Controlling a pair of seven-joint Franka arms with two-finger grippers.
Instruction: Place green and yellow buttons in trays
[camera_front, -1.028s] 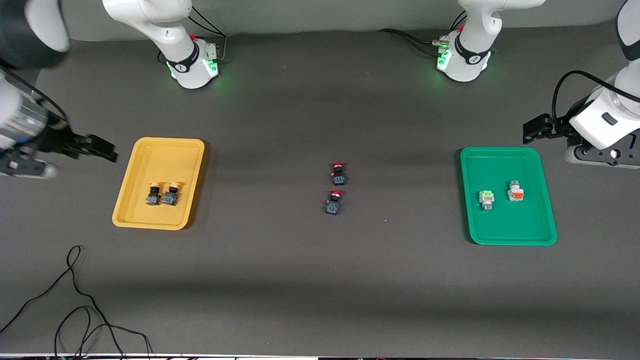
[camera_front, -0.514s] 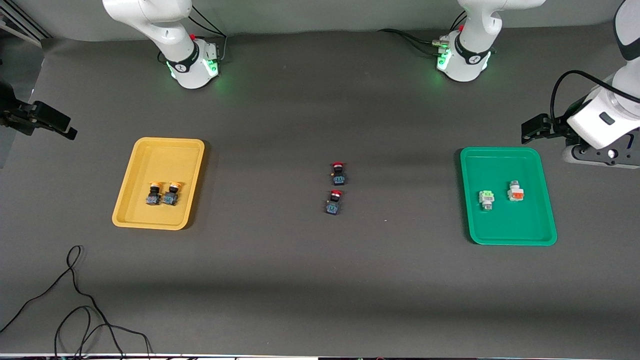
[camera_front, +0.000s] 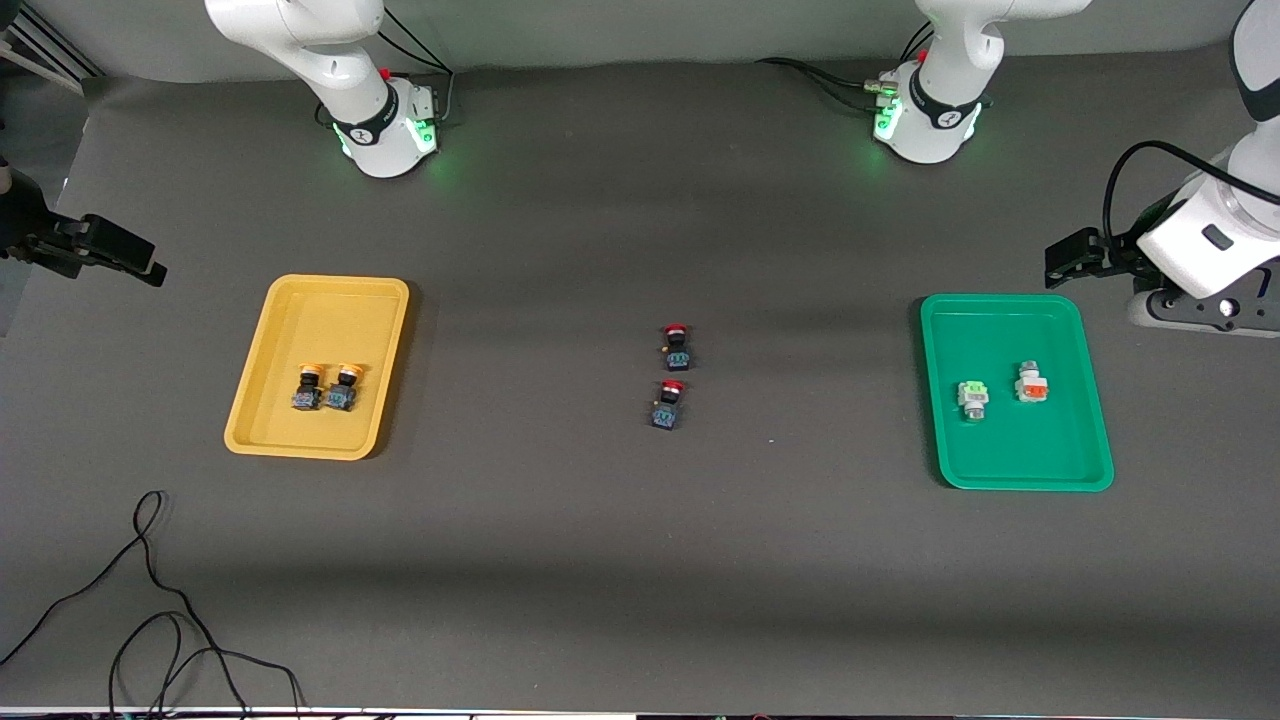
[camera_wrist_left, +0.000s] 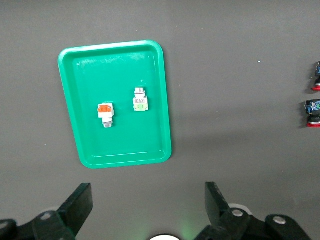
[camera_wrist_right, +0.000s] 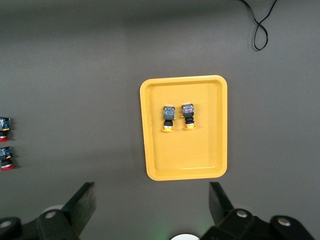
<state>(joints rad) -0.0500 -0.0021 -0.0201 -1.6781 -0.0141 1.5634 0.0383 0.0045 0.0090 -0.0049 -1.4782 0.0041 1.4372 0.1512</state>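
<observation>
Dark grey matte surface (camera_front: 560, 560), lit in soft bands, with a loose black cable (camera_front: 150, 600) curling at the corner nearest the front camera toward the right arm's end. Two white arm bases (camera_front: 385, 130) glowing green along the edge farthest from the camera. Yellow tray (camera_front: 290, 300) toward the right arm's end, holding two yellow-capped buttons (camera_front: 325, 387) side by side. Green tray (camera_front: 1000, 470) toward the left arm's end, holding the green-faced button (camera_front: 972, 396) beside a white button with an orange face (camera_front: 1031, 384). Two red-capped buttons (camera_front: 672, 375) on the bare middle — one nearer the camera than the other. Left pincer (camera_wrist_left: 147, 207) raised over the surface beside the green tray, spread wide, gripping nothing. Right pincer (camera_wrist_right: 152, 205) likewise — aloft beside the yellow tray, wide apart, empty.
</observation>
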